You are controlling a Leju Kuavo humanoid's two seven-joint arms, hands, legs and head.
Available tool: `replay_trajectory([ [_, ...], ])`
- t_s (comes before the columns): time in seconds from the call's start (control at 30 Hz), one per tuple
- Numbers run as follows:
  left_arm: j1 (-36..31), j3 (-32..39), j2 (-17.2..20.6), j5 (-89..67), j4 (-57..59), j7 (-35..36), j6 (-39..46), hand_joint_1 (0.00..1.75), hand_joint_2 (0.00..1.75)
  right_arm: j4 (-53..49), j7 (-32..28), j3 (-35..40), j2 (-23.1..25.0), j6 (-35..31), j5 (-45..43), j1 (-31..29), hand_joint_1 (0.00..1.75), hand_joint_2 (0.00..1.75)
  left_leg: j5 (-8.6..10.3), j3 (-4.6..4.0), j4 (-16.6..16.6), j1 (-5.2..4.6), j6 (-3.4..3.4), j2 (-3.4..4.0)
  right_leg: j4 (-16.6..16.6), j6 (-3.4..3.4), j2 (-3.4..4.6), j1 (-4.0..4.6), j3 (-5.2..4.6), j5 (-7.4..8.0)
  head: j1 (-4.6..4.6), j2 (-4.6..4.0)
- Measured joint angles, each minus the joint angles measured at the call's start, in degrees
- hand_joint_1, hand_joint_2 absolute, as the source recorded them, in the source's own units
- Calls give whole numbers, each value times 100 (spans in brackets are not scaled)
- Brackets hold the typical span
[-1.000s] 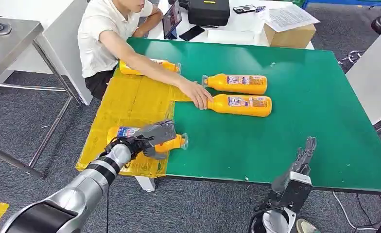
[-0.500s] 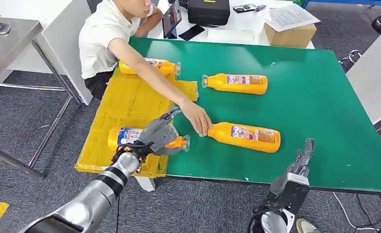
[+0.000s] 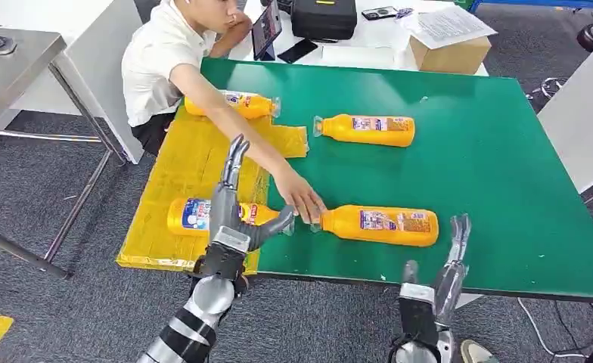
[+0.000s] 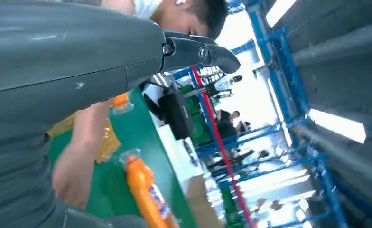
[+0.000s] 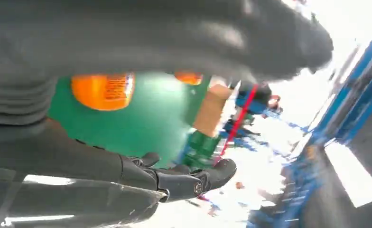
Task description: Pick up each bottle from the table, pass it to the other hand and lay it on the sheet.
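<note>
While both metal hands gape empty, glossy orange bottles lie flat.

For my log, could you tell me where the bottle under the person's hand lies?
In the head view, that bottle lies on its side on the green table, near its front edge, right of the yellow sheet.

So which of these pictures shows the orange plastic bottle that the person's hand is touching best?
The head view: the orange plastic bottle lies whole on the green table, cap toward the person's hand. The left wrist view catches only other bottles. The right wrist view shows two blurred orange ends, the larger probably this bottle.
</note>
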Motion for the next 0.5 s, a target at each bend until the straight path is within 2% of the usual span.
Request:
replay_trajectory([
  [0.1, 232, -304, 30, 255, -253, 315, -94, 0, 175, 41, 0, -252, 2, -2, 1508, -2, 0, 175, 0, -3, 0, 0, 1, -10, 0, 1, -4, 0, 2, -1, 2, 0],
  [0.33, 472, -1001, 201, 520, -708, 753, -590, 0, 175, 423, 13, -950, -94, -4, 3218, -185, 0, 175, -2, -11, 0, -5, 2, -8, -2, 1, -4, -4, -2, -1, 0, 0],
  [0.4, 505, -1206, 256, 537, -730, 896, -806, 0, 175, 783, 237, -1191, -190, -4, 3667, -353, 0, 175, -1, -10, 0, -6, 3, -10, -3, 2, -5, -5, -1, -1, 2, 0],
  [0.5, 542, -1425, 313, 600, -701, 929, -969, 0, 175, 1316, 910, -1248, -455, -4, 3884, -592, 0, 175, 0, -10, 0, -6, 4, -9, -3, 3, -4, -5, 0, 1, 0, 0],
])
